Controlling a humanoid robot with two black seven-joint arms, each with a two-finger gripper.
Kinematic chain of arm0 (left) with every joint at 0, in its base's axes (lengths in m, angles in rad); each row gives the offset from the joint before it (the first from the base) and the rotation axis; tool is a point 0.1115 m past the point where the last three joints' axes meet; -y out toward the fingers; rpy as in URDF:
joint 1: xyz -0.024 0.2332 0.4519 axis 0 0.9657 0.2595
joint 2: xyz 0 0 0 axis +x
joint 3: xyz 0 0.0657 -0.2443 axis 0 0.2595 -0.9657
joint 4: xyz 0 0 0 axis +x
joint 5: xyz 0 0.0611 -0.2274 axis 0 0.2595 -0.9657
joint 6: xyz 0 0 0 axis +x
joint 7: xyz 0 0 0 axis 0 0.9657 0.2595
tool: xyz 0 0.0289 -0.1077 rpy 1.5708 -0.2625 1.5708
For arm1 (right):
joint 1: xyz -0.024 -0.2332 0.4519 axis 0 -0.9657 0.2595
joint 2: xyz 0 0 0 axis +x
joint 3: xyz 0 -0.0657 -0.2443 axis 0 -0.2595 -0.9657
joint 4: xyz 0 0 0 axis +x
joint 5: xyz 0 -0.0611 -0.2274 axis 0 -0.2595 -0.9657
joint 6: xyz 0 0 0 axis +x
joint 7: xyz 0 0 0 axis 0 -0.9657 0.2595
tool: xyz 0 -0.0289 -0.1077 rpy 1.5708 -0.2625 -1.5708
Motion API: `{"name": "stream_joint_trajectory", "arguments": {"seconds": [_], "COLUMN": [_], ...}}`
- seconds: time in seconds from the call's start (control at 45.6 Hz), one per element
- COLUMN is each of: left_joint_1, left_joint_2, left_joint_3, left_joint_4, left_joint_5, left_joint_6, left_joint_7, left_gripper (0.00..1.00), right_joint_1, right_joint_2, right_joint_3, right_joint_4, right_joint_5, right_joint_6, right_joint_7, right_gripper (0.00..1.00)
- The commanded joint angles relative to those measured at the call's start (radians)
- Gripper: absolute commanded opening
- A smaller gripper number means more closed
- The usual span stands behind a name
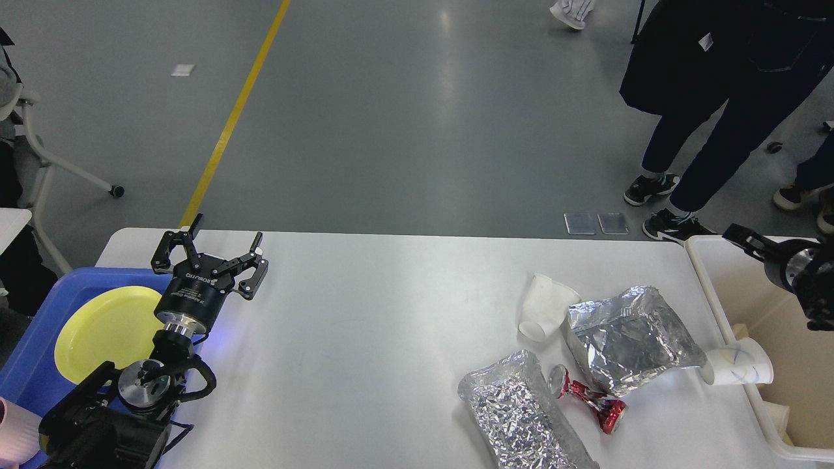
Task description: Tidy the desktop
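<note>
The white desktop (365, 339) holds a cluster of litter at its right: a crumpled white cup (544, 306), a silver foil bag (629, 339), a second foil bag (521, 410) and a crushed red can (586, 397). Another white paper cup (736, 366) lies on its side against the left rim of the beige tub (707, 273). My left gripper (225, 233) stands open and empty over the table's far left corner. My right gripper (743, 238) is over the tub's far rim, dark and partly cut off, with nothing seen in it.
A blue tray (32, 339) at the left edge holds a yellow plate (104, 326). A pink object (13, 436) shows at the bottom left corner. People stand on the floor beyond the table's far right, and a chair stands at the far left.
</note>
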Motion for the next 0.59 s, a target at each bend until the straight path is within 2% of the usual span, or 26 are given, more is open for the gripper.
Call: {"name": "stream_joint_trajectory", "arguments": {"seconds": [0.0,0.11,0.197,0.241,0.263,0.394,0.57], "left_joint_1": [0.0,0.0,0.0,0.0,0.0,0.0,0.0], "left_joint_2": [0.0,0.001,0.001,0.0,0.0,0.0,0.0], "left_joint_3": [-0.001,-0.001,0.0,-0.001,-0.001,0.0,-0.001], "left_joint_4": [-0.001,0.0,0.0,0.0,0.0,0.0,0.0], "left_joint_5": [0.0,0.0,0.0,0.0,0.0,0.0,0.0], "left_joint_6": [0.0,0.0,0.0,0.0,0.0,0.0,0.0], "left_joint_7": [0.0,0.0,0.0,0.0,0.0,0.0,0.0], "left_gripper": [0.96,0.96,0.96,0.96,0.96,0.96,0.96], "right_joint_1": [0.12,0.226,0.337,0.398,0.486,0.716,0.915], "right_joint_2": [0.011,0.011,0.0,-0.009,-0.032,-0.113,-0.115], "right_joint_3": [0.001,0.004,0.002,-0.007,-0.018,-0.065,-0.165], "right_joint_4": [0.009,0.059,0.188,0.286,0.423,0.829,1.235], "right_joint_5": [-0.001,-0.001,-0.004,-0.005,-0.011,-0.02,-0.023], "right_joint_6": [0.157,0.275,0.3,0.3,0.298,0.283,0.203], "right_joint_7": [0.004,0.004,0.003,0.001,-0.002,-0.008,-0.01], "right_gripper": [1.0,1.0,1.0,1.0,1.0,1.0,1.0]}}
